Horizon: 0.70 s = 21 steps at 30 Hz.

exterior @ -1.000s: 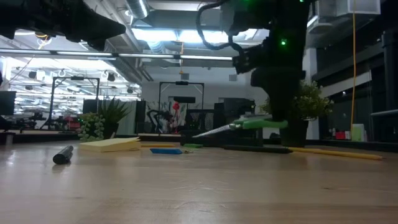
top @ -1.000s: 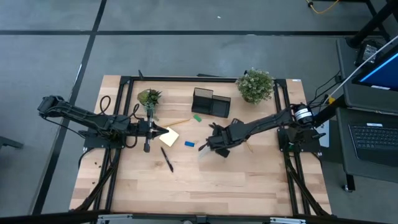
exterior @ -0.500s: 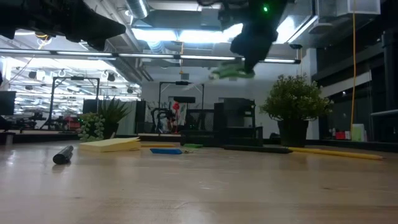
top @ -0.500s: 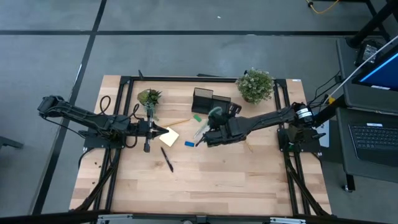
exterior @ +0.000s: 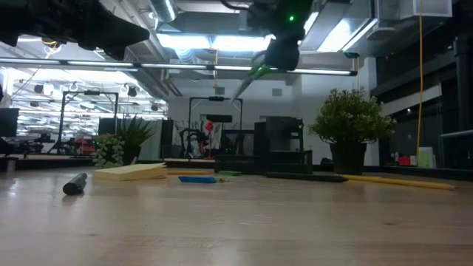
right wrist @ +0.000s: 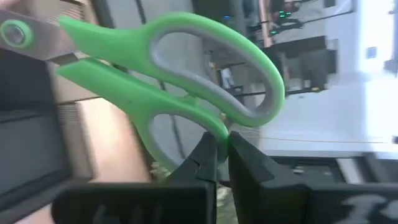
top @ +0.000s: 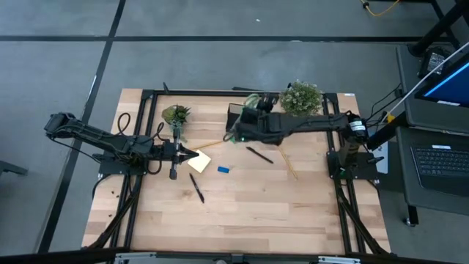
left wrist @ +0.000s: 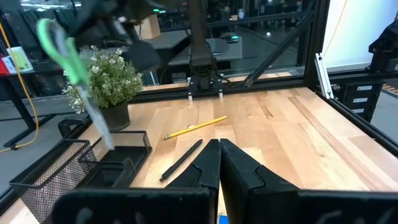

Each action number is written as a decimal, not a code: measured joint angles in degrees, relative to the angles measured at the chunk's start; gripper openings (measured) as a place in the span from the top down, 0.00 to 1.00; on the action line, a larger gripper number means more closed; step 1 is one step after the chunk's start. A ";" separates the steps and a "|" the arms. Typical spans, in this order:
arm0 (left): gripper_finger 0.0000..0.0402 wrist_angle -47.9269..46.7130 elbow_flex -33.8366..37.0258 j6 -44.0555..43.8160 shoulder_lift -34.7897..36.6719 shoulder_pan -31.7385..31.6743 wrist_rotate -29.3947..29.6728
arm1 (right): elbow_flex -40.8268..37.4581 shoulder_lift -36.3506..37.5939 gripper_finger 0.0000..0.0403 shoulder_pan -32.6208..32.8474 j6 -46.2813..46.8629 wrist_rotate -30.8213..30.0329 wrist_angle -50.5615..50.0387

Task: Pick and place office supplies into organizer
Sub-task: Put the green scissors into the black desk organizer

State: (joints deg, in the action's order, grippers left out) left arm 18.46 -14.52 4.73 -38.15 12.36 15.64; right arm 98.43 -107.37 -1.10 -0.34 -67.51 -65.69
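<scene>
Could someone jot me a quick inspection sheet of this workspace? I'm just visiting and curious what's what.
Surface: wooden table, black frame around it.
Job's things: green scissors held above black organizer; sticky notes, blue eraser, two pens, pencil lying loose.
Clutter: two potted plants.
Grippers: right claw shut on scissors' handle, blades pointing down; left claw shut, beside sticky notes.
Cables: black cables by the left arm's base.
Surroundings: laptop at the right; room behind.
</scene>
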 joint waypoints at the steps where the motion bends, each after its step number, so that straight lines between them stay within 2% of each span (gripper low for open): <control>1: 0.99 -0.02 0.00 0.41 0.02 0.00 -0.01 | 0.00 0.00 0.95 -0.68 -2.09 -0.49 1.28; 9: 0.99 -0.05 0.00 0.98 0.01 0.00 -0.02 | 0.00 0.00 0.95 -4.97 -15.84 -6.60 11.10; 21: 0.99 -0.24 0.00 1.00 0.00 0.00 -0.02 | -1.92 0.00 0.95 -8.15 -22.45 -7.45 14.91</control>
State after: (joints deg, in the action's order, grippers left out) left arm 18.22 -14.52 5.73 -38.15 12.36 15.62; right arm 96.52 -107.37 -9.25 -22.79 -74.95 -50.78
